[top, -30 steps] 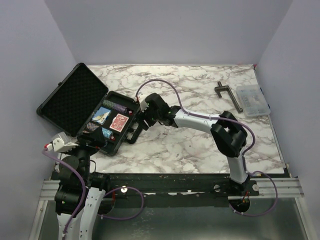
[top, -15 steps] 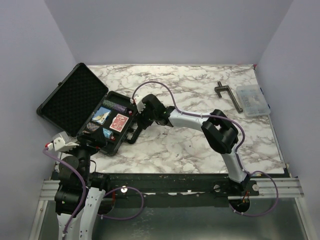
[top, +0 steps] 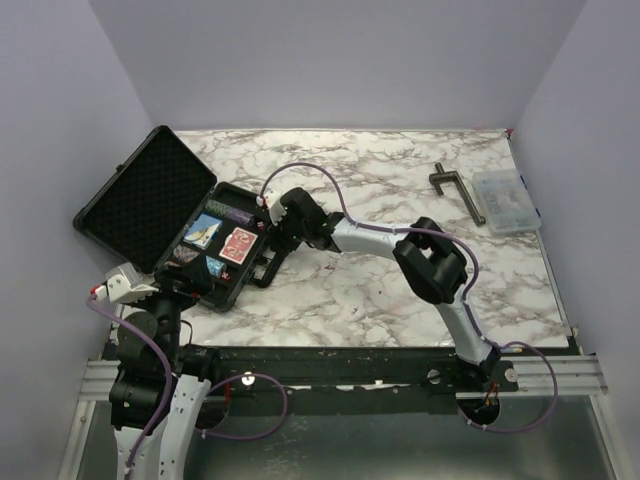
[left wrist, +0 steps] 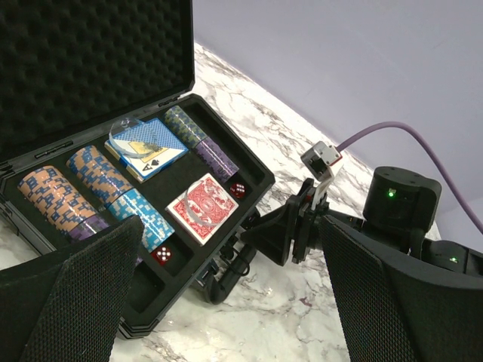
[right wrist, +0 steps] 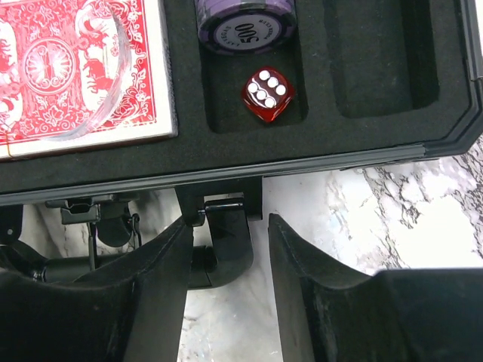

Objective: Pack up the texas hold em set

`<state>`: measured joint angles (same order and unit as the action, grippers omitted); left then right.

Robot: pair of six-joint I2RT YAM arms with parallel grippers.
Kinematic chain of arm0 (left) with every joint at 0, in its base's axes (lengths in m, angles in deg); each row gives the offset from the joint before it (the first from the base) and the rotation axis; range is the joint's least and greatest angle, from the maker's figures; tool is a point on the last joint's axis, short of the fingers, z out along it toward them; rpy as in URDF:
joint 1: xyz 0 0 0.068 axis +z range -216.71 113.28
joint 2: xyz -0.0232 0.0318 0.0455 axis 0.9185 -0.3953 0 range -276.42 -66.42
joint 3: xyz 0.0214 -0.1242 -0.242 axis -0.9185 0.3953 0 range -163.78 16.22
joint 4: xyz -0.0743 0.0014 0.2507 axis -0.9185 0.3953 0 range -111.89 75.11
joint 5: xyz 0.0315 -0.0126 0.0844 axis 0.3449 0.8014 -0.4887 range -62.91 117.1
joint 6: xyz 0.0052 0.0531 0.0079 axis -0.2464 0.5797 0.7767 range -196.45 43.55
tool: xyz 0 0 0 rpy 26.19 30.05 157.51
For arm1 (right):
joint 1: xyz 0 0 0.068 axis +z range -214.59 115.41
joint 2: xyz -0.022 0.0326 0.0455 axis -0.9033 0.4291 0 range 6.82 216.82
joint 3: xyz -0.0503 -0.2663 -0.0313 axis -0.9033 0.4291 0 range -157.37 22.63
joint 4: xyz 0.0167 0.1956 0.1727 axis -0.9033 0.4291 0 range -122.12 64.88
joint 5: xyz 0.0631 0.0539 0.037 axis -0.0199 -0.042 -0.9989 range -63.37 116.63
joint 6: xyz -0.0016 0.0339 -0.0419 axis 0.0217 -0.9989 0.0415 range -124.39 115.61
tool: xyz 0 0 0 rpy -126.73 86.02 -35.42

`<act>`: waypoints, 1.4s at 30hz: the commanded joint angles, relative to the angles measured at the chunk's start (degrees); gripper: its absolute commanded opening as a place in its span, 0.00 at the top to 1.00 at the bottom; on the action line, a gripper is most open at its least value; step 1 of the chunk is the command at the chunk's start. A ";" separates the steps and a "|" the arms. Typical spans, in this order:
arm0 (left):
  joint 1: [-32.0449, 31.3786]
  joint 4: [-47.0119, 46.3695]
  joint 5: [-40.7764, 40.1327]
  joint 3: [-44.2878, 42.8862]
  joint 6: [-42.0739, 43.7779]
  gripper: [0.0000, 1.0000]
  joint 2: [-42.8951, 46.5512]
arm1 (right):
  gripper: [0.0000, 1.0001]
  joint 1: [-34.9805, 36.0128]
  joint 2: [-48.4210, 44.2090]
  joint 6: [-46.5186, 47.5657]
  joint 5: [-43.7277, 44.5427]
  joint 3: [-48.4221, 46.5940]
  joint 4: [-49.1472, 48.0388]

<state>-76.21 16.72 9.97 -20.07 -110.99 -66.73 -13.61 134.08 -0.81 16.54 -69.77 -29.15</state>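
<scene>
The black case [top: 140, 200] lies open at the table's left, its foam lid raised. Its tray holds a red card deck [top: 238, 244], a blue deck [left wrist: 147, 147], rows of chips [left wrist: 90, 177] and red dice [left wrist: 161, 255]. The right wrist view shows a purple chip stack [right wrist: 245, 26] and one die [right wrist: 268, 95]. My right gripper [right wrist: 229, 220] is at the case's front edge, jaws part open around one end of the handle [right wrist: 230, 260], with a gap on the right side. My left gripper [left wrist: 226, 302] hangs wide open and empty near the case's near corner.
A dark T-shaped clamp [top: 457, 190] and a clear compartment box [top: 507, 200] lie at the table's far right. Lilac walls close in the left, back and right sides. The raised lid leans toward the left wall.
The right arm has reached further left toward the case front, and its jaws have narrowed around the handle's end. The left arm and the case have not moved.
</scene>
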 commanded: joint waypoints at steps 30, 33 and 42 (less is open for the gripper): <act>-0.08 -1.55 1.57 0.64 1.32 0.01 1.43 | 0.99 -1.54 -7.14 -3.27 7.20 16.18 -9.56; -0.11 -1.52 1.74 0.61 1.48 0.01 1.59 | 0.99 -1.85 -9.53 -4.23 8.27 19.53 -10.12; -0.08 -2.94 10.43 0.50 6.43 0.01 1.34 | 0.99 -1.85 -17.88 -7.28 9.74 32.05 -12.64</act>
<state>-76.21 15.48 12.55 -19.92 -109.05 -66.73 -13.72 119.85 -4.81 21.59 -42.64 -45.07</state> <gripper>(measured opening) 0.987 0.211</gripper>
